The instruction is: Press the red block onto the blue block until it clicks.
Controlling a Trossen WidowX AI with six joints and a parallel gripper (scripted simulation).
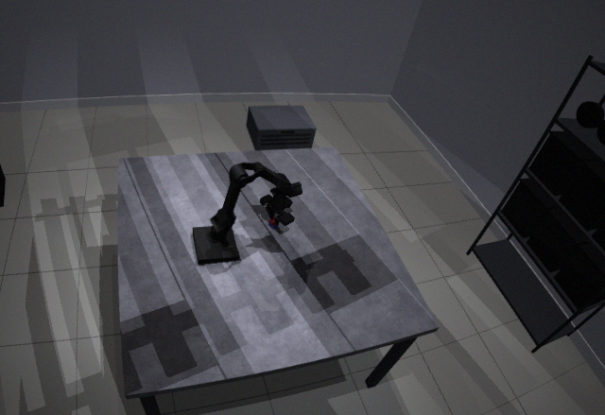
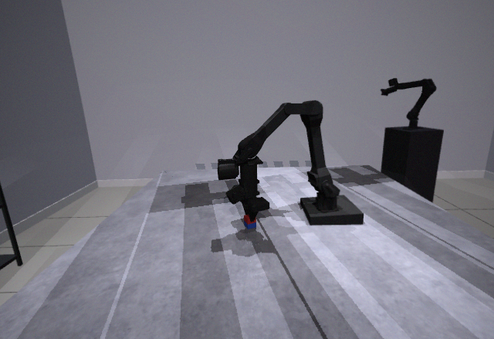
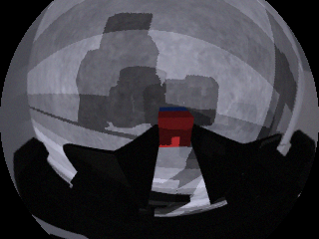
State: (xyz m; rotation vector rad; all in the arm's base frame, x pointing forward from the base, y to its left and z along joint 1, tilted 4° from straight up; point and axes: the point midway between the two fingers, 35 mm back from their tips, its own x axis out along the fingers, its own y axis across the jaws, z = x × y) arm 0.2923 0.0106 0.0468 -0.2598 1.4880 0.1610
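The red block (image 1: 271,222) (image 2: 247,221) (image 3: 174,121) sits directly on top of the blue block (image 2: 250,226) (image 3: 172,109), lined up with it as far as the views show. The blue block rests on the table (image 1: 244,352) (image 2: 159,287). My gripper (image 2: 250,218) (image 3: 174,127) points straight down, with one fingertip at each side of the red block and no visible gap; it is shut on the red block. In the wrist view only a thin strip of the blue block shows past the red one. Whether the two are fully seated cannot be told.
My arm's base (image 1: 216,245) (image 2: 331,211) stands on the table beside the blocks. Patchy shadows lie across the table top. A second arm (image 2: 421,92) on a black pedestal (image 2: 411,160), a grey cabinet (image 1: 281,119) and a shelf rack (image 1: 517,181) stand off the table.
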